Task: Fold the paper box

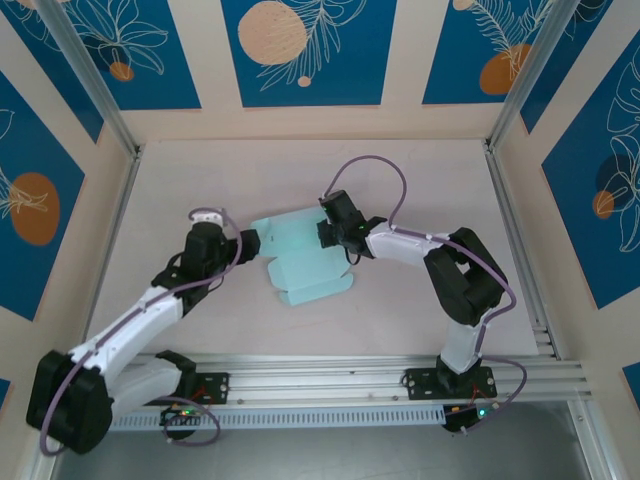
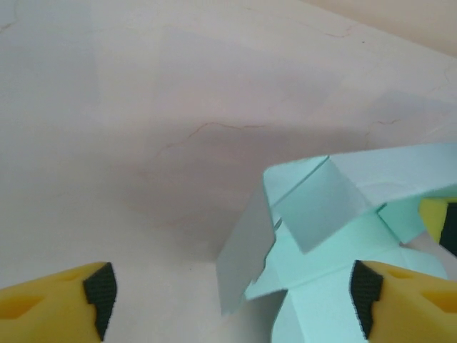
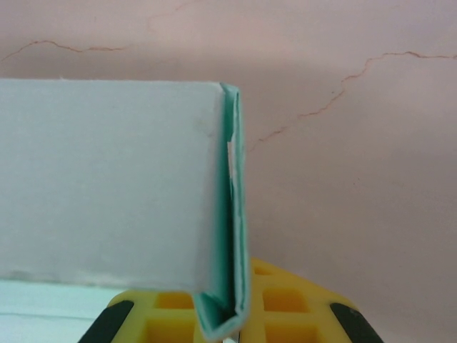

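While the pale mint-blue die-cut card box [image 1: 300,262] lies partly creased in the middle of the beige table [image 1: 420,180], the right hand [image 3: 225,321] pinches one doubled flap [image 3: 230,214]. The left hand [image 2: 232,289] gapes open at another flap [image 2: 246,250]; most folding looks undone.

The paper box [image 1: 305,265] lies near the middle of the surface [image 1: 420,170], between the two hands. The left hand [image 1: 256,243] sits at the box's left edge, a raised flap standing between its spread fingers. The right hand [image 1: 324,228] sits at the box's far right corner, clamped on an upturned, doubled flap. Both arms stretch in from the surface's near edge.
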